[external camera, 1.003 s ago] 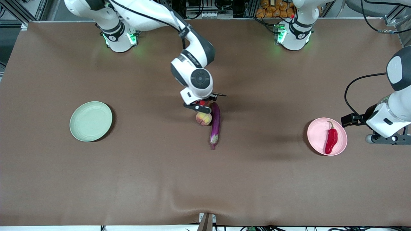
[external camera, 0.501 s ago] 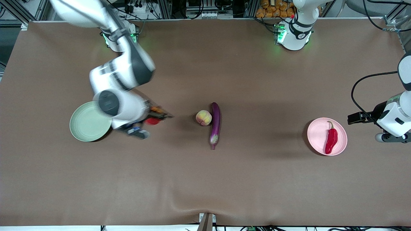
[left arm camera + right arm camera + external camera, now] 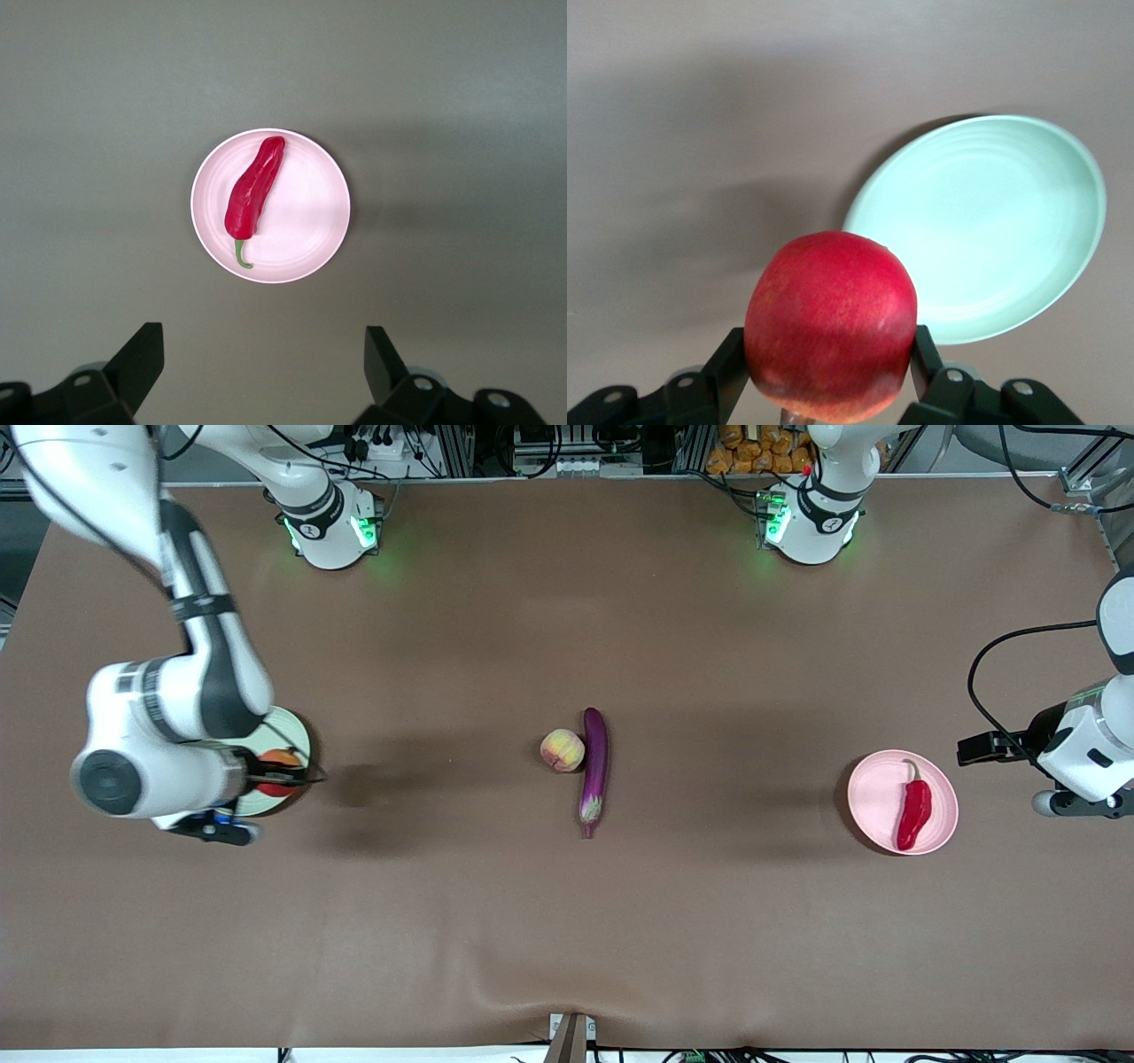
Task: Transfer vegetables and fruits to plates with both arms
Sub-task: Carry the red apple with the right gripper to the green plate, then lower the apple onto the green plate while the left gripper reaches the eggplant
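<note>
Lying nearest the front camera at mid-desk: purple eggplant, pale stem end closest, long body running away toward the arm bases. Touching its side, toward the right arm's end: pale peach. Toward the left arm's end: pink plate with red chili pepper lying in it, green stem pointing away from the front camera. Just beside that plate, at the desk's edge: left tool, waiting, fingers spread wide, nothing between them. At the right arm's end: green plate, mostly covered in the front view by the right arm. Over its rim: right tool, clamped on the red pomegranate-like fruit, held in the air.
</note>
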You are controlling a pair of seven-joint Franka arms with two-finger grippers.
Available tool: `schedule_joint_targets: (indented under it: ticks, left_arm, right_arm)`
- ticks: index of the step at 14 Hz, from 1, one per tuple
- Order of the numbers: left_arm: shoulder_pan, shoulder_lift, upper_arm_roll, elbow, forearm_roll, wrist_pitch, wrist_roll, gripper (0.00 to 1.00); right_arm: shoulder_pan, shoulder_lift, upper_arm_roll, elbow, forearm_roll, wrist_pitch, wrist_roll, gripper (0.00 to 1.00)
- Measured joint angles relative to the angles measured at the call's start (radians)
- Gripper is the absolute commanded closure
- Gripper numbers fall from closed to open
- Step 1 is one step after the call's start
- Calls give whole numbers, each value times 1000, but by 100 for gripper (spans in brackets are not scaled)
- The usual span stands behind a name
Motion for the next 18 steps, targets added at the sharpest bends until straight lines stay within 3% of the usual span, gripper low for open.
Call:
schedule_joint_targets:
  ticks: [6, 7, 8, 12, 18]
  left_arm:
    - [0, 0, 0, 2, 0, -2, 0, 0]
    - [0, 0, 0, 2, 0, -3, 0, 0]
    - [-1, 0, -1, 2, 0, -6, 0, 0]
    - [-18, 37, -19, -12, 5, -17, 12, 0]
    - [-249, 171, -43, -11, 73, -13, -252, 0]
  right_arm:
    - [-64, 2, -18, -204, -2, 225, -93, 100]
    - [-64, 2, -18, -225, -2, 244, -93, 62]
    - [-64, 2, -18, -235, -2, 251, -93, 1]
    - [-70, 0, -23, -236, -2, 252, -93, 0]
    - [-71, -8, -18, -121, -2, 108, -93, 0]
